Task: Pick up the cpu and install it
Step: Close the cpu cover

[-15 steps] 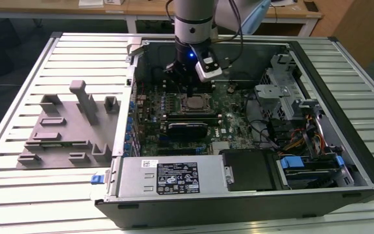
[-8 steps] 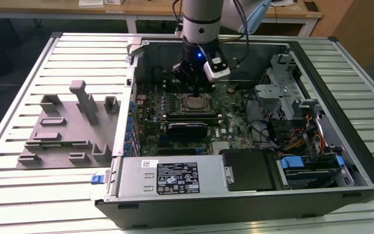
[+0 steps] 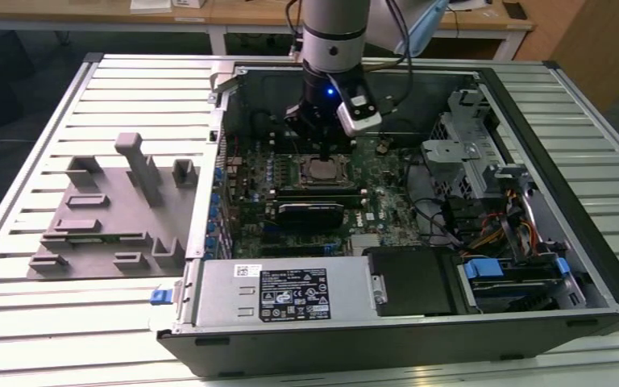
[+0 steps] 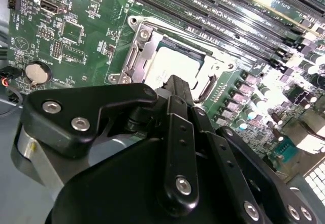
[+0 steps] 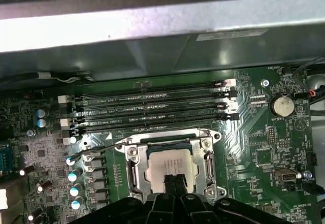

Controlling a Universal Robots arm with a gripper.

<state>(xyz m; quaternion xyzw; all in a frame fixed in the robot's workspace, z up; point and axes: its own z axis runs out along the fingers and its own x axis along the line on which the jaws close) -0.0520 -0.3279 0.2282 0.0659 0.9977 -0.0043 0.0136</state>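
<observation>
Black jaws, closed together on nothing, point down at the one square silver-topped cpu (image 5: 167, 163), seated in its one metal-framed black socket (image 5: 133, 170) near the exterior view's centre. Eight long black memory slots (image 5: 152, 113) lie beside it; one grey plastic tray (image 3: 105, 222) sits at the exterior view's left.

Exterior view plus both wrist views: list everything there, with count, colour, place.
table: one, pale slatted metal, underneath.
case: one, black, open, on the table.
fixture tray: one, grey, on the table, exterior view's left.
motherboard: one, green, inside the case.
power supply: one, grey, inside the case.
socket frame: one, metal, on the motherboard.
cpu: one, silver-grey, lying in the socket frame.
memory slots: eight, black, beside the socket frame.
coin battery: one, silver, on the motherboard.
gripper: one, black, just above the cpu.
</observation>
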